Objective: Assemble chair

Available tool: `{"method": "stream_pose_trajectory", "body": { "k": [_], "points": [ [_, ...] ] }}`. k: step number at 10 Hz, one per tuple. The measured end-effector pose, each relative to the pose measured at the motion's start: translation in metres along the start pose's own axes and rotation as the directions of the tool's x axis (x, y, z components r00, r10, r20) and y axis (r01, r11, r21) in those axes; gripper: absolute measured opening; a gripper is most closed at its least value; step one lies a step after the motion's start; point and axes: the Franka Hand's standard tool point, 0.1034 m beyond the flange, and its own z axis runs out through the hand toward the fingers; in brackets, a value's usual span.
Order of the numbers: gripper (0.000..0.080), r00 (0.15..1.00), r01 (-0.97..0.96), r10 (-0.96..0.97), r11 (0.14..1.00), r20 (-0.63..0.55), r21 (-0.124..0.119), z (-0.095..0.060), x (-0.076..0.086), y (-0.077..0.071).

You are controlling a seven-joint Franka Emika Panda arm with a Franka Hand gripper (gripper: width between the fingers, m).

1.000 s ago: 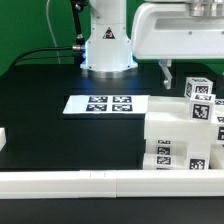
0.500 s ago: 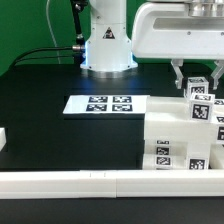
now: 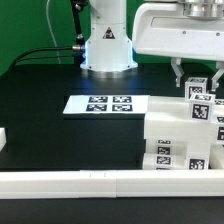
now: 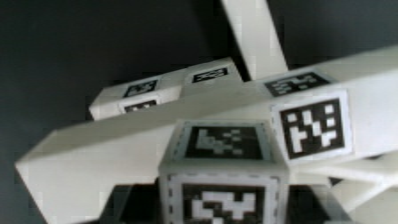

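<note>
On the black table (image 3: 40, 110), the marker board (image 3: 106, 104) lies flat left of centre in the exterior view. To its right, the gripper (image 3: 196, 72) has barely moved in the last half second, staying over the chair (image 3: 185, 125) parts stacked at the exterior view's right; its fingers (image 3: 179, 73) straddle the topmost tagged block (image 4: 228, 170), though actual contact cannot be made out.

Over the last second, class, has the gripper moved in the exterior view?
No. The gripper has stayed over the tagged white chair part; judged against the fixed marker board, it still sits about as high in the picture.
</note>
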Motion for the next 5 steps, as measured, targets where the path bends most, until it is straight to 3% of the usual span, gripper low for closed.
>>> {"method": "stream_pose_trajectory", "body": {
  "k": [3, 5],
  "points": [
    [0.0282, 0.922, -0.387, 0.387, 0.922, -0.009, 0.024, -0.0003, -0.0028, -0.002],
    [0.0282, 0.898, -0.439, 0.44, 0.898, -0.006, 0.034, -0.001, -0.0037, -0.0038]
  ]
}}
